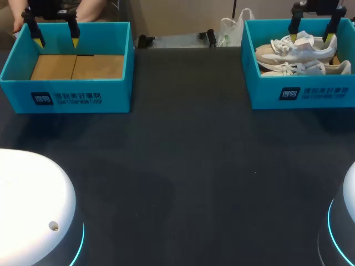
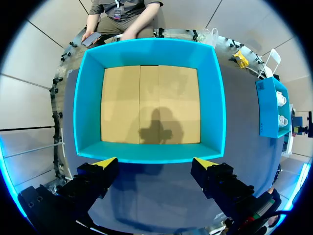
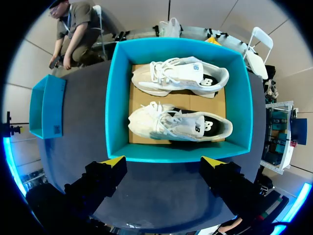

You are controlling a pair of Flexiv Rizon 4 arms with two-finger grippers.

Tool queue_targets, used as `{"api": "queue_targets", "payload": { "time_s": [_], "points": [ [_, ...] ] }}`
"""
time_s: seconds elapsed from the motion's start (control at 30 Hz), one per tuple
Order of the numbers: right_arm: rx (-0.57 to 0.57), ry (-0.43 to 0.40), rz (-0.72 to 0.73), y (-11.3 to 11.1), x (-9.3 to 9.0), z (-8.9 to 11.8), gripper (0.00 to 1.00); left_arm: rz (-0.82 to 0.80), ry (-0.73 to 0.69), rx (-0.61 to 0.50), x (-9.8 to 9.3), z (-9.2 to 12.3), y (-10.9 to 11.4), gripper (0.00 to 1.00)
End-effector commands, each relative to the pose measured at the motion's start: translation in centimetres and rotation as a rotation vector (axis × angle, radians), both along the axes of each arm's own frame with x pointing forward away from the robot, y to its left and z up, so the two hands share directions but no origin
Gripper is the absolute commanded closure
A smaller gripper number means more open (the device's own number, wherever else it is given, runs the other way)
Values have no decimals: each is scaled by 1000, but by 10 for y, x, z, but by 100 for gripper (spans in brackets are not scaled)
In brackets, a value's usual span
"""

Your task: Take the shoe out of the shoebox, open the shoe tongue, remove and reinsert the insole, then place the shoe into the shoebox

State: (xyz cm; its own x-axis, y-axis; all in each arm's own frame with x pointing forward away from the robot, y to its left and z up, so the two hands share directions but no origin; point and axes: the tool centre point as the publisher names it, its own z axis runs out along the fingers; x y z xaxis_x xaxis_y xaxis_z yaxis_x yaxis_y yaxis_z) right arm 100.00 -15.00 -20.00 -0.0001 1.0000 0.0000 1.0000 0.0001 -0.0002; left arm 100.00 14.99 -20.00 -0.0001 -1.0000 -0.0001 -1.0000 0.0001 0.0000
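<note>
Two white and beige laced shoes stand on their soles in the teal shoebox point(image 1: 302, 94) at the table's far right: one shoe point(image 1: 294, 50) at the back, the other shoe point(image 1: 302, 67) in front of it. In the right wrist view both shoes point(image 3: 178, 76) point(image 3: 178, 125) lie ahead of my right gripper point(image 3: 164, 162), which hangs open above the box point(image 3: 117, 98). My right gripper point(image 1: 312, 37) shows its yellow tips over the back shoe. My left gripper point(image 1: 55, 40) hangs open above a second teal box point(image 1: 72, 97) at the far left, which holds only a cardboard floor point(image 2: 149, 105). My left gripper point(image 2: 156, 162) grips nothing.
The dark table point(image 1: 183, 166) stretches wide between the two boxes and toward the front. The white arm bases point(image 1: 33, 210) point(image 1: 346, 221) stand at the near left and near right corners.
</note>
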Motion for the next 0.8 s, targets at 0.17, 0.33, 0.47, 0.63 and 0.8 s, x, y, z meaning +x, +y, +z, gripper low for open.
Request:
{"api": "queue_targets", "payload": {
  "time_s": [0.17, 0.33, 0.47, 0.63, 0.8],
  "points": [
    [0, 0, 0, 0, 0, 0, 0, 0, 0, 0, 0, 0, 0, 0],
    [0, 0, 0, 0, 0, 0, 0, 0, 0, 0, 0, 0, 0, 0],
    [1, -34, -137, -37, 9, -9, 0, 0, 0, 0, 0, 0, 0, 0],
    [-48, -85, -195, -73, 15, -15, 0, 0, 0, 0, 0, 0, 0, 0],
    [-90, -122, -207, -98, 17, -23, 0, 0, 0, 0, 0, 0, 0, 0]
  ]
}}
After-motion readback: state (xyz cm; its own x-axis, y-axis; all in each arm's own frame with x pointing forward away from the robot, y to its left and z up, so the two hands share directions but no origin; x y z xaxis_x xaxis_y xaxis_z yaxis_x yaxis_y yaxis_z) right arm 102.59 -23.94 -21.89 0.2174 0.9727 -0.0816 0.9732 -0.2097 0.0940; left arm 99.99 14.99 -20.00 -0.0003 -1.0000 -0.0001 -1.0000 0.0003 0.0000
